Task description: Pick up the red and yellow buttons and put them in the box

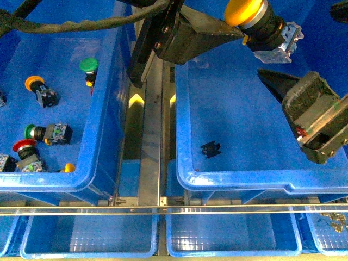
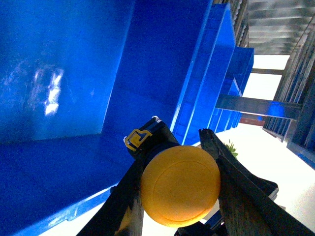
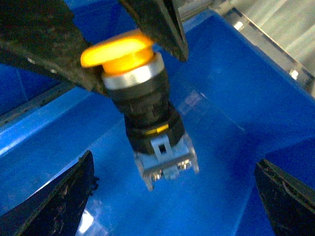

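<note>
My left gripper (image 2: 179,187) is clamped on the yellow button (image 1: 247,12), cap up and switch body hanging over the box (image 1: 239,184). My right gripper (image 3: 173,161) hangs alongside, fingers wide apart. The red button (image 1: 24,145) lies in the neighbouring bin (image 1: 102,114).

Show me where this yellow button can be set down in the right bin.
Nearly all the box floor is bare: the patch between its left wall, far wall and the small black piece, and the strip right of that piece. The left bin is crowded around the red button.
</note>
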Robot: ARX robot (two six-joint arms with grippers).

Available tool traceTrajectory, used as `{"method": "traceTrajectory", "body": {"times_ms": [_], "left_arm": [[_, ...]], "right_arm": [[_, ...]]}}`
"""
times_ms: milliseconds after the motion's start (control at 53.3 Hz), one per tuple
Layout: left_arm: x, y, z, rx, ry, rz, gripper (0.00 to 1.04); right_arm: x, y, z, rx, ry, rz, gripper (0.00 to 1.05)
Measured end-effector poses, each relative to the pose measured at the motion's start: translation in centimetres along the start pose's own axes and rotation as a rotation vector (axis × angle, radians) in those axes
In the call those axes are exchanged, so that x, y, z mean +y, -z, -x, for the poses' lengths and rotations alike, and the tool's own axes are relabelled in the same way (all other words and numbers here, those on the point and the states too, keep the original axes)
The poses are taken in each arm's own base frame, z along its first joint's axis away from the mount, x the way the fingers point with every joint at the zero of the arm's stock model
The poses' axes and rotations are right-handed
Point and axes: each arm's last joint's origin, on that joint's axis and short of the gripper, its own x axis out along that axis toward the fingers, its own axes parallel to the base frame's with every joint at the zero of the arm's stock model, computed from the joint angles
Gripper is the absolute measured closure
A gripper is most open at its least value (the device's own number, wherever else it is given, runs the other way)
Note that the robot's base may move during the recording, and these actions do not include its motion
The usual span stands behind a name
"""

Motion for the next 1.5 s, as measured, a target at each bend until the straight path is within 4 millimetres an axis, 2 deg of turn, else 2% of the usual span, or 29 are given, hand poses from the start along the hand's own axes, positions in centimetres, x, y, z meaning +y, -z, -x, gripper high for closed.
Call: {"method": "traceTrajectory", "body": {"times_ms": [375,450,600,769,1050,1162,1200,1406,1462,1500], "left_arm": [[0.3,0.1,0.0,0.004,-0.008,0.005,0.71],[0.3,0.1,0.0,0.003,-0.008,0.005,0.71],[0.4,0.1,0.1,0.001,-0.009,0.006,0.71],[0.4,0.0,0.1,-0.006,-0.011,0.002,0.71],[0.5,-0.1,0.1,-0.012,-0.019,-0.012,0.70],[0.4,-0.1,0.3,-0.026,-0.027,-0.015,0.53],[0.3,-0.2,0.7,-0.047,-0.042,-0.016,0.44],[1.3,-0.6,2.4,-0.102,-0.107,0.010,0.12],[1.5,-0.8,3.0,-0.110,-0.107,0.008,0.06],[1.5,-0.8,3.4,-0.116,-0.113,0.007,0.07]], "right_arm": [[0.8,0.0,-1.6,-0.038,-0.078,0.070,0.07],[0.6,-0.2,-1.7,-0.047,-0.074,0.070,0.22],[0.5,-0.4,-1.8,-0.051,-0.070,0.070,0.41],[0.3,-0.1,-1.9,-0.041,-0.073,0.086,0.73],[0.2,0.0,-1.9,-0.039,-0.080,0.110,0.76],[0.2,0.1,-1.9,-0.032,-0.086,0.107,0.77],[0.2,0.3,-1.9,-0.020,-0.089,0.105,0.77],[0.3,1.0,-2.0,0.011,-0.094,0.102,0.77],[0.3,1.2,-2.0,0.019,-0.095,0.102,0.77],[0.2,1.4,-2.1,0.025,-0.094,0.101,0.77]]}}
